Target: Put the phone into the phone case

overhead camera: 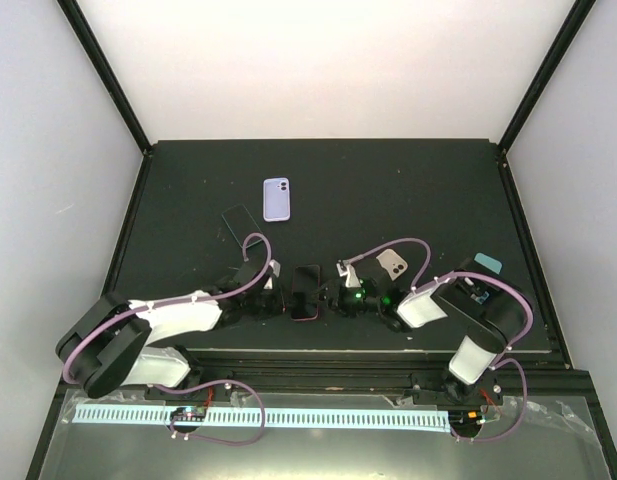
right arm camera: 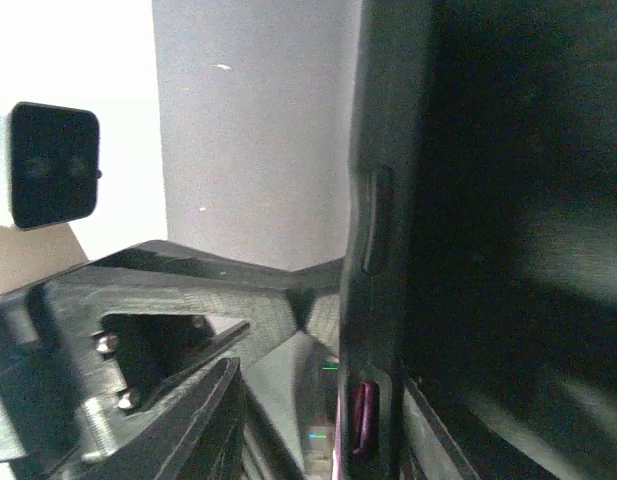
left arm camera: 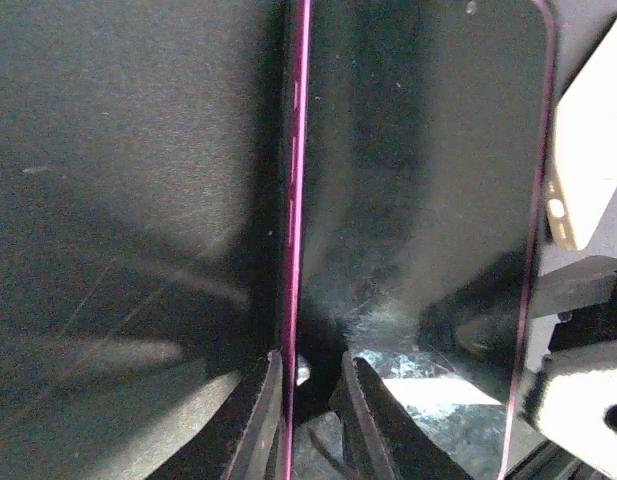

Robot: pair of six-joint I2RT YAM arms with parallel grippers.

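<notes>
A phone (overhead camera: 306,290) with a dark screen and magenta rim lies flat on the black table between my two grippers. In the left wrist view its screen (left arm camera: 418,200) fills the right half. My left gripper (left arm camera: 310,410) is nearly shut astride its left magenta edge, one finger outside the edge and one on the screen; it shows in the top view too (overhead camera: 278,298). My right gripper (overhead camera: 335,298) is at the phone's right side. In the right wrist view a dark phone case (right arm camera: 488,200) wraps that side, a magenta button (right arm camera: 362,415) showing through its cutout. The right gripper (right arm camera: 318,430) stands open around this edge.
A lilac phone (overhead camera: 277,199) lies at mid table, with a dark phone beside it to the left. A white phone or case (overhead camera: 392,264) lies just behind my right gripper and shows in the left wrist view (left arm camera: 588,170). A teal item (overhead camera: 488,263) sits at the right.
</notes>
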